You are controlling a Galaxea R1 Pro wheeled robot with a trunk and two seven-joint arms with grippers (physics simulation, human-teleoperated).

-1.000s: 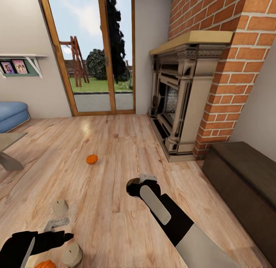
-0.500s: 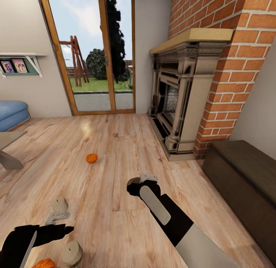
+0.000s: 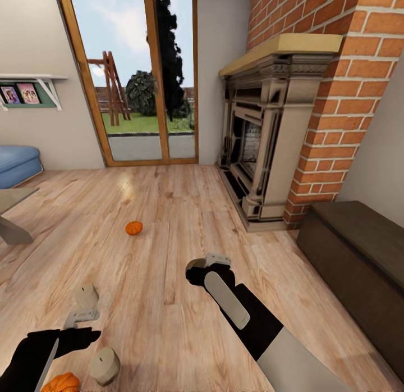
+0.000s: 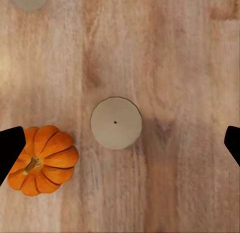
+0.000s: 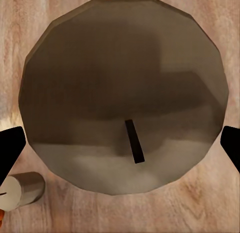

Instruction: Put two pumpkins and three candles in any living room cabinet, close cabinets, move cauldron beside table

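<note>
Left gripper (image 4: 120, 143) spread wide, pointing straight down at floor. Candle (image 4: 116, 122) stands upright between the finger tips, a touch nearer one; its long axis runs along the view line, so only the round top and wick dot show. Pumpkin (image 4: 44, 159) just beside one fingertip (image 4: 10, 150) — may get nudged on closing.

Head view: same candle (image 3: 104, 365) at 7 o'clock, near left arm; second candle (image 3: 87, 296) beyond; far pumpkin (image 3: 133, 228) at 8.

Right gripper (image 5: 120, 148) clamped on a third candle (image 5: 122, 93), smooth dull tan, faceted rim.

Cabinet (image 3: 359, 251) at 3 o'clock, dark wood, drawers shut.
</note>
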